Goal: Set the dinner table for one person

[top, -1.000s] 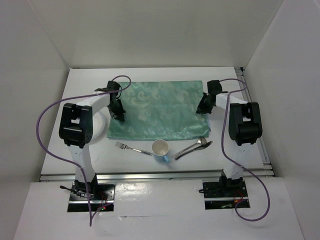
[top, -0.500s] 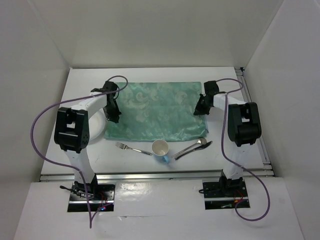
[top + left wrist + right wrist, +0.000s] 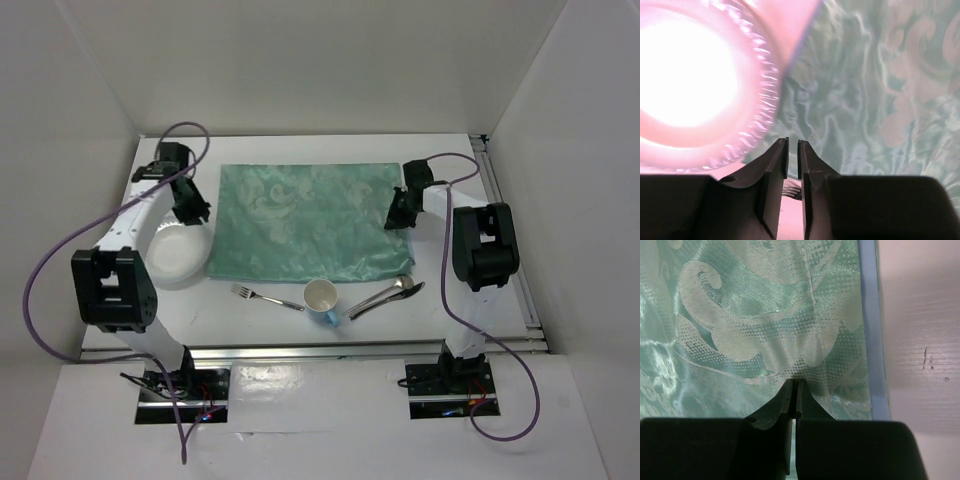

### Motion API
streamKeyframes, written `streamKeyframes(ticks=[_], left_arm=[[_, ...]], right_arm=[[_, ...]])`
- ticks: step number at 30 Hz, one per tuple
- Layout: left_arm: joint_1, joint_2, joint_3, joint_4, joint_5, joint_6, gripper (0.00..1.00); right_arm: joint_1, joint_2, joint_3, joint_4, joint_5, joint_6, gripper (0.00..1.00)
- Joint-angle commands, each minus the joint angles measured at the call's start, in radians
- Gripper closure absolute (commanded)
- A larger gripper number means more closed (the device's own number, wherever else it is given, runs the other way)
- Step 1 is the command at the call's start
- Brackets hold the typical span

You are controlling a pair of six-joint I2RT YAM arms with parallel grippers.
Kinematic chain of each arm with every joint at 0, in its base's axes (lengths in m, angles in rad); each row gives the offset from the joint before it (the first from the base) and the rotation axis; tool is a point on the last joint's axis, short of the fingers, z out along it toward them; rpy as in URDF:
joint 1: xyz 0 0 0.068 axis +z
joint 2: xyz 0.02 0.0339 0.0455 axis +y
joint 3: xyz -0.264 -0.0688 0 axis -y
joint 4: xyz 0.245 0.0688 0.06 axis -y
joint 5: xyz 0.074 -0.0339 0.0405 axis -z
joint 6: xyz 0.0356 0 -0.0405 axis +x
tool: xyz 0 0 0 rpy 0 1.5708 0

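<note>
The pale green placemat [image 3: 305,220] lies flat on the white dinner table [image 3: 480,270]. My right gripper [image 3: 396,218] is at the mat's right edge, shut on a puckered fold of the cloth [image 3: 805,360]; in the right wrist view its tips [image 3: 795,383] meet there. My left gripper [image 3: 193,210] hangs to the left of the mat, above the far rim of the white plate [image 3: 172,258]. In the left wrist view its jaws [image 3: 793,142] stand slightly apart with nothing between them, with the plate [image 3: 685,80] on the left and the placemat [image 3: 865,85] on the right.
In front of the mat lie a fork [image 3: 265,296], a white mug and a spoon with a knife [image 3: 385,295]. Metal rails run along the table's near and right edges. White walls enclose the table.
My left gripper let go of the mat's left edge, opened a little and swung left and back over the plate. The mat now lies flatter. The right gripper stays pinched on the cloth.
</note>
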Motion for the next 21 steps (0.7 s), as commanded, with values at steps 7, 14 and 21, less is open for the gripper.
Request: streamKeyframes(ticks=[7, 14, 21], left_arm=[[0.267, -0.181, -0.137, -0.01, 0.085, -0.048, 0.57], [0.421, -0.224, -0.22, -0.01, 0.116, -0.062, 0.31], [0.54, -0.293, -0.341, 0.004, 0.172, -0.09, 0.05]], right_arm=[[0.034, 0.036, 0.038, -0.032, -0.043, -0.063, 0.99], [0.043, -0.097, 0.072, -0.032, -0.009, -0.054, 0.83], [0.043, -0.209, 0.1, -0.052, -0.009, -0.054, 0.31]])
